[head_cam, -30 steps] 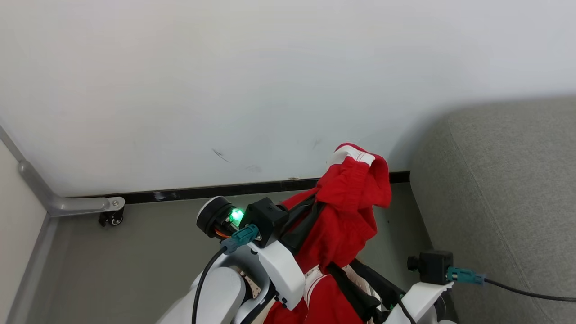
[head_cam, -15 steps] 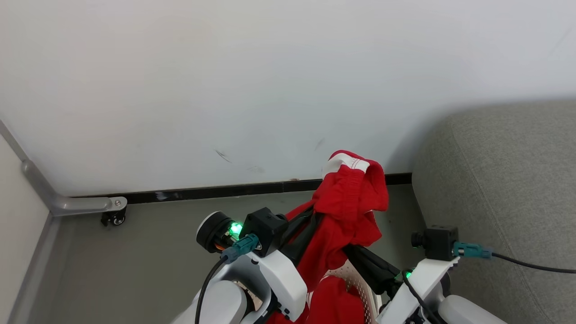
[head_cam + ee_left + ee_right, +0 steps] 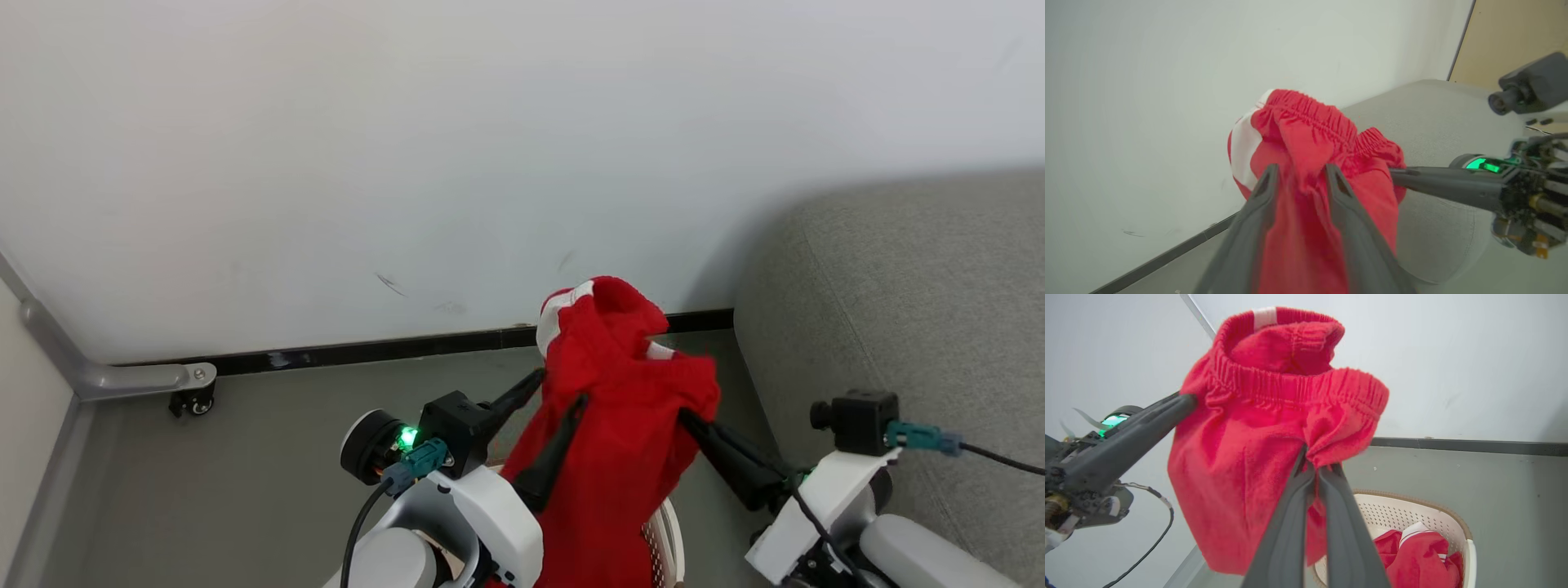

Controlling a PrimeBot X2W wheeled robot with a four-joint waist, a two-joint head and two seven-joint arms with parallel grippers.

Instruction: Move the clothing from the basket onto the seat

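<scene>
A red garment [image 3: 620, 441] of the clothing, with an elastic waistband and white trim, hangs in the air above the basket [image 3: 665, 539]. My right gripper [image 3: 1316, 461] is shut on a fold of its waistband [image 3: 682, 412]. The left gripper [image 3: 1300, 175] stands open with red fabric hanging between its parted fingers [image 3: 560, 386]. In the right wrist view another red garment [image 3: 1412, 547] with white cuffs lies in the cream basket [image 3: 1453, 522]. The grey seat [image 3: 898, 286] rises at the right, close to the right arm.
A white wall with a black baseboard [image 3: 367, 351] runs behind the arms. A grey frame leg on a caster [image 3: 192, 400] stands on the grey floor at the left. A wood-coloured panel [image 3: 1515, 36] lies beyond the seat.
My right gripper has shut on the garment's waistband and risen to the right. The left jaws have parted. The garment hangs more spread between both grippers.
</scene>
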